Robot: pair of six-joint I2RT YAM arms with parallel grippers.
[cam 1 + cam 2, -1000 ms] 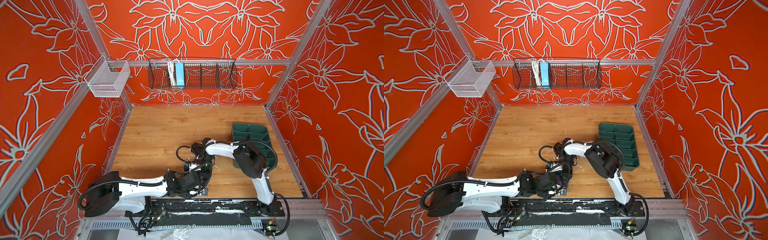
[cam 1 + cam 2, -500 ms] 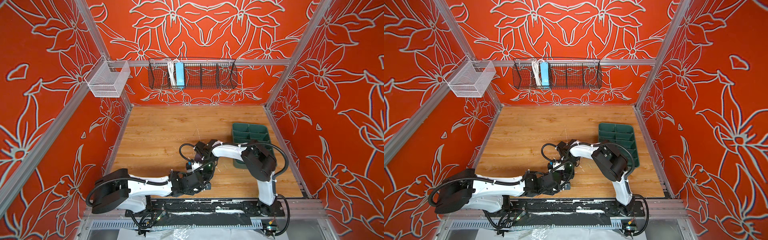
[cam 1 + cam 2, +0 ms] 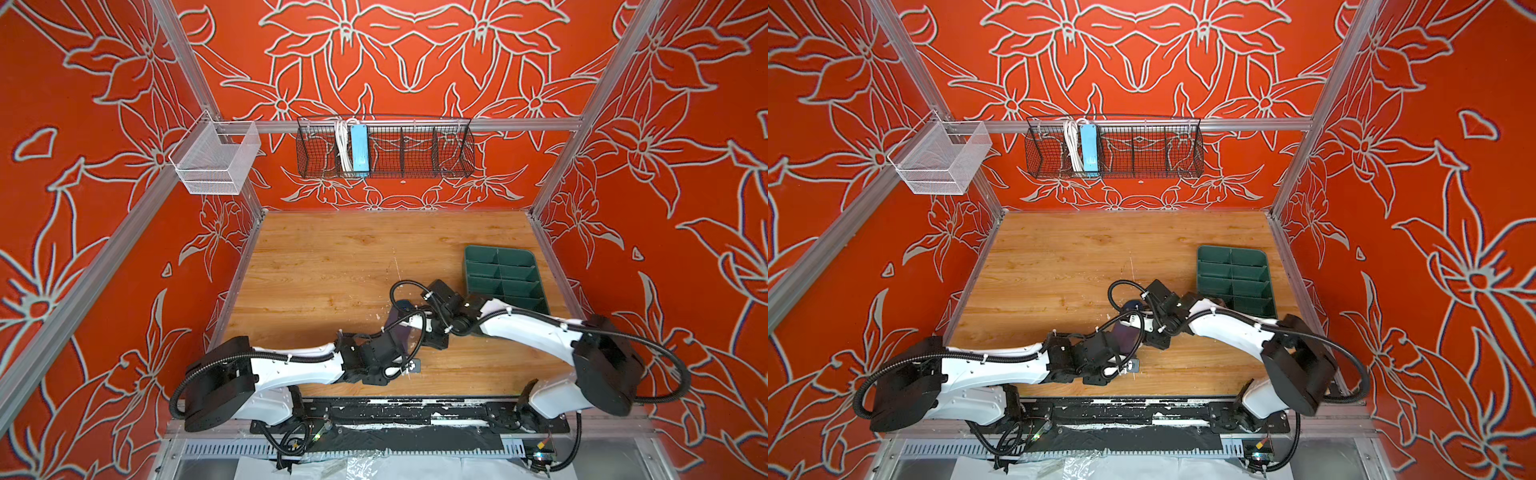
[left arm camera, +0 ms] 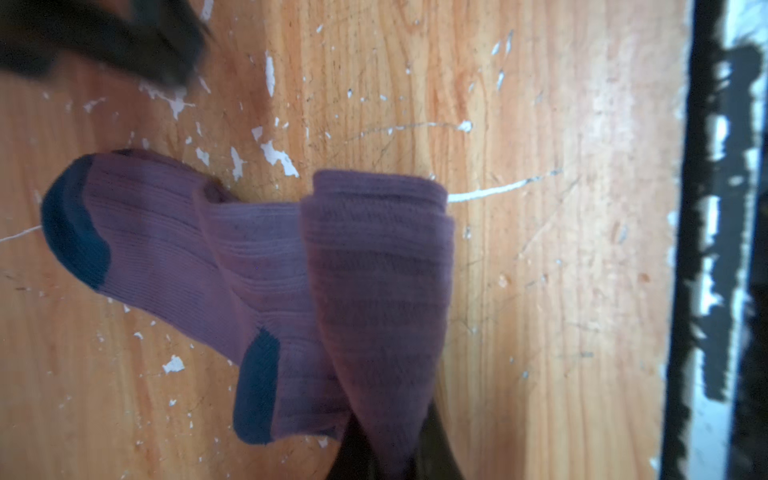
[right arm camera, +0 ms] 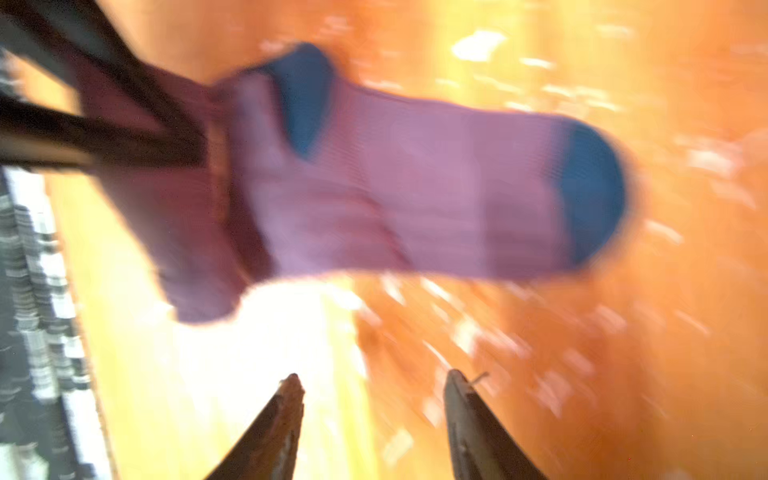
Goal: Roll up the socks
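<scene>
A ribbed purple sock (image 4: 249, 266) with navy toe and heel lies on the wooden table, its leg end folded over. My left gripper (image 4: 386, 457) is shut on the near end of that fold. In the right wrist view the sock (image 5: 395, 187) is blurred, and my right gripper (image 5: 374, 380) stands open just short of it with nothing between its fingers. In both top views the arms meet over the sock (image 3: 400, 329) (image 3: 1126, 334) near the table's front middle; the left gripper (image 3: 397, 340) and right gripper (image 3: 424, 332) are mostly hidden there.
A green divided tray (image 3: 505, 276) sits at the right of the table (image 3: 332, 270), close behind the right arm. A black wire basket (image 3: 384, 149) hangs on the back rail and a white mesh basket (image 3: 214, 162) on the left rail. A black strip (image 4: 723, 249) marks the table's front edge.
My left gripper has shut on the folded end of the sock. My right gripper has opened, let go and drawn back. Both arms have shifted to the right.
</scene>
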